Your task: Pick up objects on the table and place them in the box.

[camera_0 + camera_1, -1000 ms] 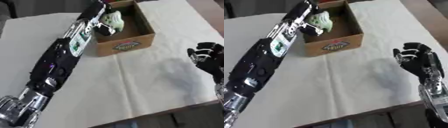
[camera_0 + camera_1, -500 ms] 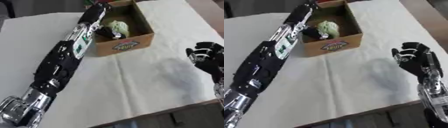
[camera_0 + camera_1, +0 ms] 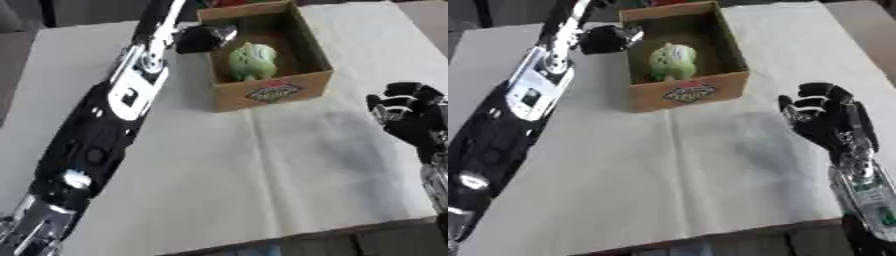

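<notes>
The green toy (image 3: 252,61) stands inside the box (image 3: 273,91) near the far edge of the desk (image 3: 262,175). My left hand (image 3: 203,38) is beside the box's left wall; I cannot tell its fingers. My right hand (image 3: 826,117) is held open above the desk at the right edge.

Soft, even light falls from above on the pale cloth-covered table (image 3: 289,165), bright without glare. A faint grey shadow lies on the cloth near the black right hand (image 3: 824,120). The open brown cardboard box (image 3: 273,92) is dim inside. Both views are soft, with blurred edges throughout.
</notes>
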Available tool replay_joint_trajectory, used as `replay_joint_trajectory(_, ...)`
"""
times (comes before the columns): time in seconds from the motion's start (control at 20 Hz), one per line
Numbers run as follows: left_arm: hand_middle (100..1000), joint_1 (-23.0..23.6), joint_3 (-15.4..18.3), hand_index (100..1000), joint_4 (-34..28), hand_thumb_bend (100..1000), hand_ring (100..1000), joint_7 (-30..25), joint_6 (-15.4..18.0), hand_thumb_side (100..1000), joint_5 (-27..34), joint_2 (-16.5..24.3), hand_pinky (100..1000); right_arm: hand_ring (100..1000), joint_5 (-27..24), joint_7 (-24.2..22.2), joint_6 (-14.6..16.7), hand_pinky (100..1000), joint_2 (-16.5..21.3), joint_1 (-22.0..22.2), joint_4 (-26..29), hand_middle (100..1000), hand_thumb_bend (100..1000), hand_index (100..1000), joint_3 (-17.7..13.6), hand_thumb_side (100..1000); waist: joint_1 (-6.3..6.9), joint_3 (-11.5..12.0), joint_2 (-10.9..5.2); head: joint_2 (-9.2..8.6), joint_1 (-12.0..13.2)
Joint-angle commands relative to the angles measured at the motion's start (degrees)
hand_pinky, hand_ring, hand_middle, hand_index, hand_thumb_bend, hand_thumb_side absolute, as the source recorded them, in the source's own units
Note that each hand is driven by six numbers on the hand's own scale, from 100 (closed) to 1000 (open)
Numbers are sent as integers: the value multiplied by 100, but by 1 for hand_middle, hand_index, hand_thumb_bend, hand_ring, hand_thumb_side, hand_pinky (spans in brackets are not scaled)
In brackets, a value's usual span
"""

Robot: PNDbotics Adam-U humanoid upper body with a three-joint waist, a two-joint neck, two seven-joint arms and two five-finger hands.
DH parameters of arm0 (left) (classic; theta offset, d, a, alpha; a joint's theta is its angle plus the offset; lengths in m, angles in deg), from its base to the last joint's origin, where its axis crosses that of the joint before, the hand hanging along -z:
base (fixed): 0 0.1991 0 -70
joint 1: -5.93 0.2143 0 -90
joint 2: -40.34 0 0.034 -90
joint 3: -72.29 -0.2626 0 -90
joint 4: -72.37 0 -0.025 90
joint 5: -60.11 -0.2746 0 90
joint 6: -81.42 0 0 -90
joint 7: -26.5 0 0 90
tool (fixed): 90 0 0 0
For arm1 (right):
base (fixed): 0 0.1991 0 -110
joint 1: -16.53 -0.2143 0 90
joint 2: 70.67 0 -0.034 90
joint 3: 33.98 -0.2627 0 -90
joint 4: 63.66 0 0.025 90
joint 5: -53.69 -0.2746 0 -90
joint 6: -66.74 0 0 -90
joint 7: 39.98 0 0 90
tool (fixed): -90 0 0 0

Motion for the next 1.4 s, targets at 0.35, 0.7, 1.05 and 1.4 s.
replay_joint_trajectory(0.35, 615, 1452, 660, 696, -1989, 463, 655, 444, -468, 362, 1937, 542, 676, 615, -28, 158, 43, 581, 111, -2, 156, 590, 379, 648, -183, 100, -82, 447, -81, -23, -196)
replay_joint_trajectory(0.7, 597, 2316, 1055, 687, -2277, 437, 636, 828, -418, 343, 2464, 572, 663, 615, -42, 250, 63, 581, 146, 54, 204, 590, 380, 647, -267, 100, -93, 589, -91, 4, -214)
replay_joint_trajectory(1.05, 586, 2788, 1239, 686, -2388, 443, 624, 1008, -408, 347, 2598, 438, 660, 615, -50, 301, 67, 581, 163, 96, 241, 590, 380, 647, -304, 100, -105, 644, -76, 20, -211)
replay_joint_trajectory(1.4, 578, 2974, 1280, 685, -2402, 449, 617, 960, -394, 347, 2646, 328, 658, 615, -51, 331, 70, 581, 150, 126, 248, 590, 380, 647, -320, 100, -91, 704, -58, 21, -204)
